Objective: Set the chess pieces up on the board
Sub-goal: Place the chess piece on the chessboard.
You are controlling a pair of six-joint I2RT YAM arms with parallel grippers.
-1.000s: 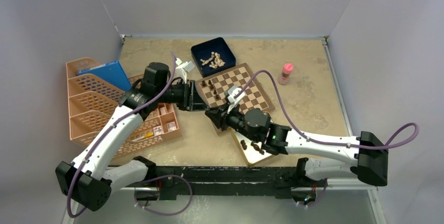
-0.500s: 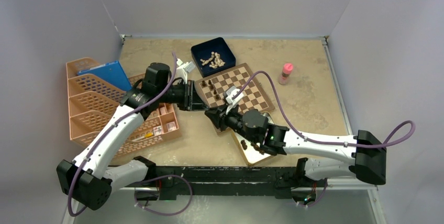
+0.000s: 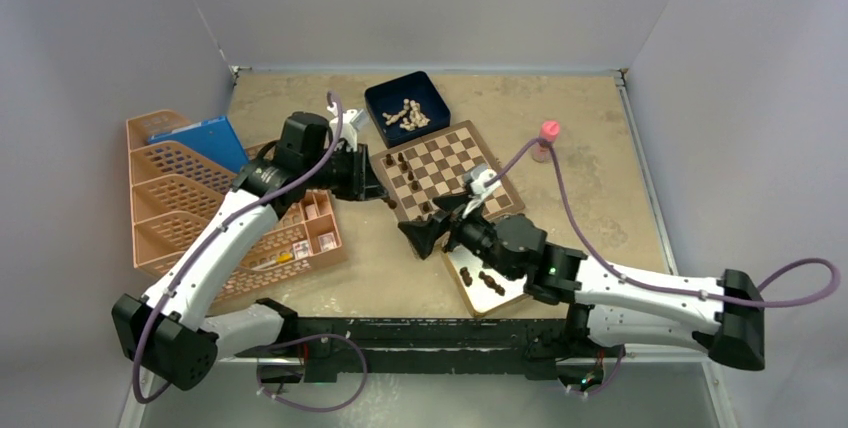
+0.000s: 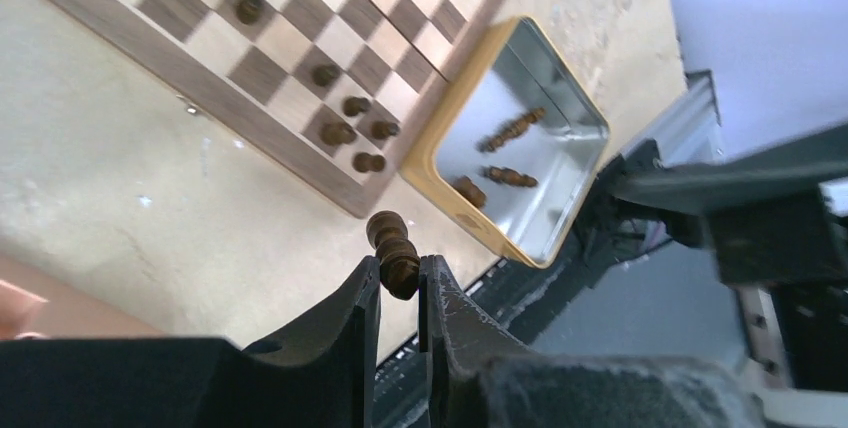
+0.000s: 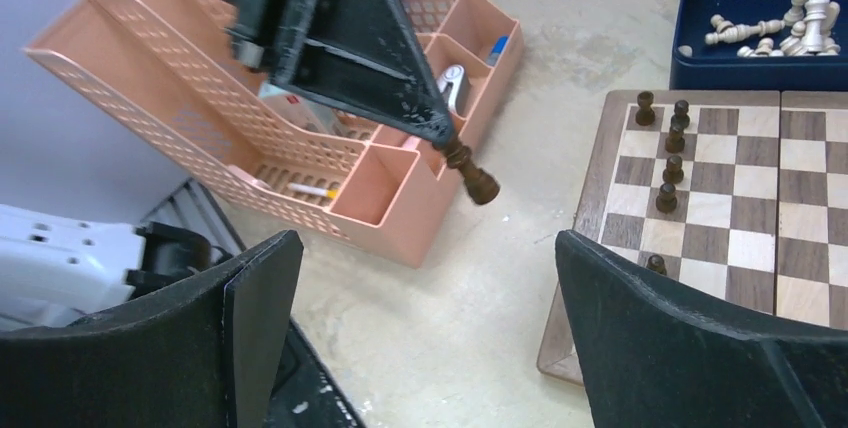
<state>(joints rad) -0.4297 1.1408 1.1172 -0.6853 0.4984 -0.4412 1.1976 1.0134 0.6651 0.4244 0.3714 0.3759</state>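
My left gripper is shut on a dark brown chess piece, held in the air over the table off the board's near-left corner. In the top view the left gripper sits at the board's left edge. Several dark pieces stand along the board's left side. My right gripper is open wide and empty, facing the held piece; in the top view the right gripper is over the board's near-left part. Three more dark pieces lie in the silver tin.
A dark blue box with pale cream chessmen sits behind the board. A pink mesh organizer fills the left side, close to the left arm. A small pink-capped bottle stands right of the board. The tin lies under the right forearm.
The right gripper has opened wide and drawn back from the left gripper. The left gripper closed on the dark piece and now holds it alone.
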